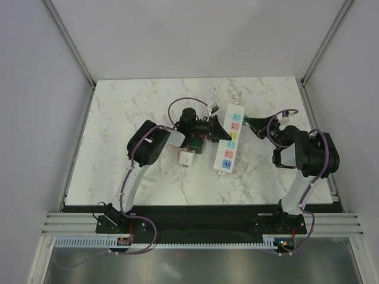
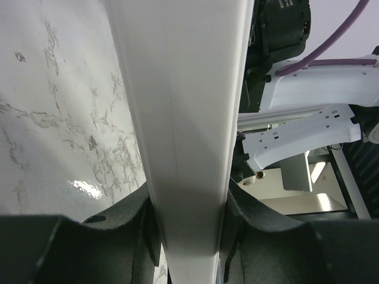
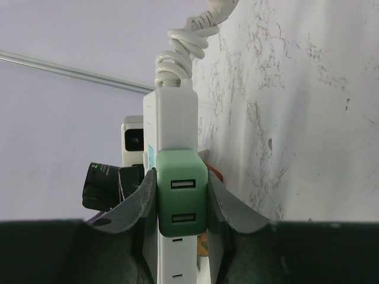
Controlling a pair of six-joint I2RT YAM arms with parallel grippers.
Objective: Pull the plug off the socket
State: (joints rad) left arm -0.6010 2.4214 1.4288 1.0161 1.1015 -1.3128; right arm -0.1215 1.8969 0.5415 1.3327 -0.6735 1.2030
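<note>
Item 1. We record a long, narrow white plastic power strip (image 1: 227,139) with pastel outlet squares. It is held above the white marble-patterned table (image 1: 130,106), just right of centre, with its long axis running from about 1 o'clock to 7 o'clock. Its coiled white cord (image 1: 237,94) leaves the 12 o'clock end.

Item 2. We record a green cube plug (image 3: 182,177) of matte plastic with two slots in its face. It is seated on the power strip near the cord end.

Item 3. The left pincer (image 1: 217,128) reaches in from 9 o'clock. In the left wrist view we see its black fingers (image 2: 139,236) pressed against the top and underside of the power strip, which it holds across the thickness.

Item 4. The right pincer (image 1: 249,122) reaches in from 3 o'clock. In the right wrist view its fingers (image 3: 141,204) sit narrow and flank the green cube plug, touching both of its sides.

Item 5. A small white cube plug (image 1: 186,157) stands loose on the table at 9 o'clock of the power strip, apart from it and beside the left arm.
</note>
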